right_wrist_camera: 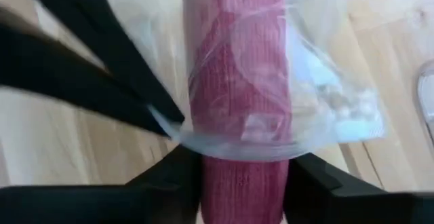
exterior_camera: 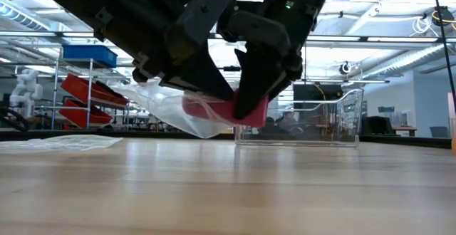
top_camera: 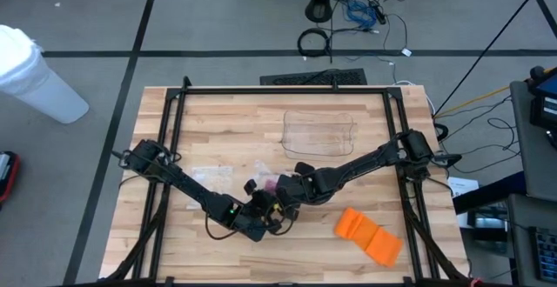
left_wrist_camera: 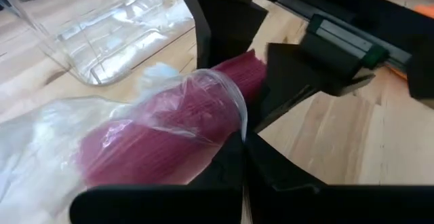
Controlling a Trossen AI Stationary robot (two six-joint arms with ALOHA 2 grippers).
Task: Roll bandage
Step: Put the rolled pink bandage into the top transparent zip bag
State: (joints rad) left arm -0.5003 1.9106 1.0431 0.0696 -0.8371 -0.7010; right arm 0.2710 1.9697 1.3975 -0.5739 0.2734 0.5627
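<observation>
Your dark right gripper (right_wrist_camera: 234,190) straddles the bare end of the dark-pink ribbed bandage roll (right_wrist_camera: 234,68), fingers part-open against its sides. Your left gripper (exterior_camera: 214,92), fully closed, pinches the clear plastic wrapper (left_wrist_camera: 169,108) half sleeving the roll, held just above the wooden table (top_camera: 218,139), mid-front. An orange folded cloth (top_camera: 370,235) lies nearby.

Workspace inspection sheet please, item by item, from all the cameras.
Surface: wooden table, bare wood between items.
Job's things: magenta bandage roll, partly sleeved in a clear plastic wrapper, held above the table.
Clutter: clear plastic box; orange cloth; flat plastic sheet.
Grippers: left claw shut, pinching the wrapper; right claw straddles the roll's exposed end.
Cables: loose leads on the floor behind the table.
Surroundings: white bin; shelving with red bins.
</observation>
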